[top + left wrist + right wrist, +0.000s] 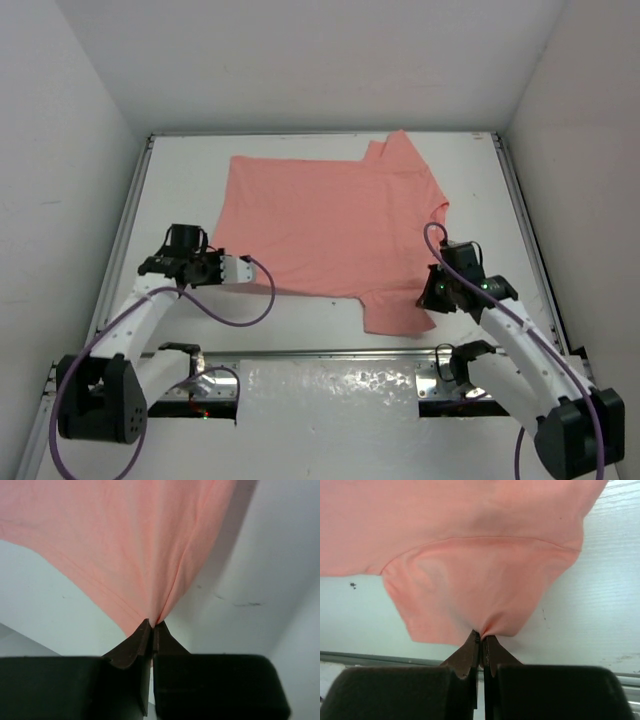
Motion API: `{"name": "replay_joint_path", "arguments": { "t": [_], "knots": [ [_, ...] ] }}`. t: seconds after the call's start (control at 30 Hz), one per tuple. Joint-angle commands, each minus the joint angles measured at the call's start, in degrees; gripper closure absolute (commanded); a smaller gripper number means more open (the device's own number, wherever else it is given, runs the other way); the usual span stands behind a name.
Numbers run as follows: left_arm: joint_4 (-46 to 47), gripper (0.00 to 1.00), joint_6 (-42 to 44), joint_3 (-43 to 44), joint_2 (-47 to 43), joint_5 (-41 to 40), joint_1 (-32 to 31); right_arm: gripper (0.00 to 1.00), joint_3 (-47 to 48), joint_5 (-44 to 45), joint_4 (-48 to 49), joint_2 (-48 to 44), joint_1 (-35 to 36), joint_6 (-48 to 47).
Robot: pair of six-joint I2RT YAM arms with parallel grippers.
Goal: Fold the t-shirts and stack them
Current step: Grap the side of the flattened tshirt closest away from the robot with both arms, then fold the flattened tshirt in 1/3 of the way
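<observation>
The salmon-pink t-shirt (325,228) lies spread on the white table, one sleeve at the far right and another at the near right. My left gripper (216,262) is shut on the shirt's near left corner; in the left wrist view the cloth (145,555) gathers into the pinched tips of the gripper (153,624). My right gripper (430,293) is shut on the near right sleeve; in the right wrist view the sleeve cloth (480,585) bunches into the tips of the gripper (482,634).
The white table (300,325) is walled by white panels at left, right and back. A metal rail (330,352) runs along the near edge, with a shiny foil patch (330,385) in front of it. Purple cables loop from both arms.
</observation>
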Motion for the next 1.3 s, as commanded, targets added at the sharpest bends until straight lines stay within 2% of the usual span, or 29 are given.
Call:
{"name": "replay_joint_path", "arguments": {
  "t": [0.0, 0.23, 0.33, 0.4, 0.5, 0.57, 0.63, 0.67, 0.73, 0.9, 1.13, 1.27],
  "knots": [
    [-11.68, 1.00, -2.77, 0.50, -4.74, 1.67, -0.38, 1.00, 1.97, -0.49, -5.46, -4.11, 0.22, -0.27],
    [-25.02, 1.00, -3.55, 2.94, -9.93, 0.61, -0.38, 1.00, 10.12, -0.22, -18.63, -9.83, 0.31, -1.24],
    [-25.49, 1.00, -6.70, 6.11, -8.71, 0.70, -0.29, 1.00, 14.69, -0.93, -19.70, -9.23, 0.22, -2.46],
    [-24.09, 1.00, -9.17, 7.87, -6.17, 0.52, -0.21, 1.00, 17.25, 0.38, -17.61, -7.04, 0.31, -3.69],
    [-22.59, 1.00, -14.62, 13.93, 5.31, 0.52, 0.67, 1.00, 25.14, 2.76, -11.72, 2.53, 0.05, -8.68],
    [-23.90, 1.00, -16.65, 20.08, 9.47, 2.09, 2.42, 1.00, 27.45, 4.87, -6.28, 10.41, -0.91, -10.90],
    [-24.52, 1.00, -17.70, 25.69, 13.70, 4.55, 3.31, 1.00, 29.31, 2.86, 0.46, 15.01, -4.86, -12.40],
    [-24.35, 1.00, -18.32, 27.03, 14.67, 5.00, 4.79, 1.00, 29.48, -0.98, 3.12, 19.21, -6.27, -12.31],
    [-24.17, 1.00, -20.33, 30.28, 17.57, 5.44, 4.98, 1.00, 30.62, -1.72, 8.13, 23.45, -8.82, -12.83],
    [-23.91, 1.00, -23.85, 30.65, 23.02, 4.92, 5.07, 1.00, 35.72, -4.43, 11.67, 34.88, -9.18, -15.82],
    [-18.63, 1.00, -33.25, 31.43, 28.12, 1.59, 5.77, 1.00, 39.41, -4.44, 16.41, 42.53, -10.76, -16.09],
    [-17.58, 1.00, -35.19, 30.91, 29.88, -0.53, 5.86, 1.00, 41.70, -6.64, 17.12, 47.02, -10.94, -17.14]
  ]
}}
